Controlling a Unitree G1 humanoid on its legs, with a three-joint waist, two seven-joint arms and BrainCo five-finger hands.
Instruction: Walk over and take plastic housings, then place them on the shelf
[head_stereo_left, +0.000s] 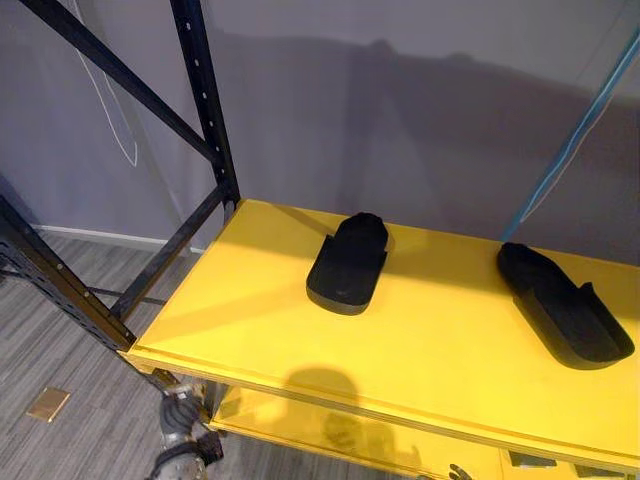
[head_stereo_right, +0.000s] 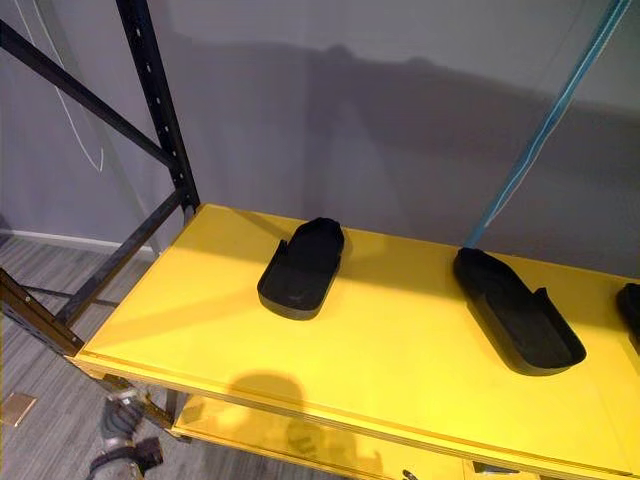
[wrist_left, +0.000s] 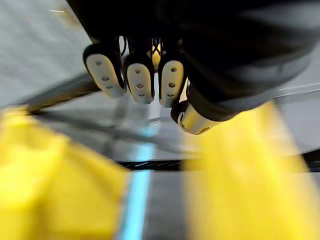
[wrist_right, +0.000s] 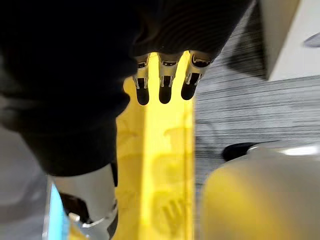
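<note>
Both hands are empty here. The left hand (wrist_left: 140, 80) has its fingers curled in toward the palm around nothing. The right hand (wrist_right: 165, 87) hangs with its fingers loose and fairly straight, also holding nothing. Both sit low, under the front edge of the yellow shelf (head_stereo_left: 440, 345).

Three black plastic housings lie on that shelf, well apart from each other, one only partly in view at the far right edge. The middle housing (head_stereo_left: 348, 262) is at centre frame, its long axis running roughly front to back with a slight lean. The next housing (head_stereo_left: 562, 305) to the right is at the right of the frame, lying diagonally from upper left to lower right.

From either hand the housings are up and forward. My guess is the left arm, coming in at lower left, is nearer the middle one, and the right arm is nearer the next one. These three look placed to me, so I'd say fetching more comes next.
</note>
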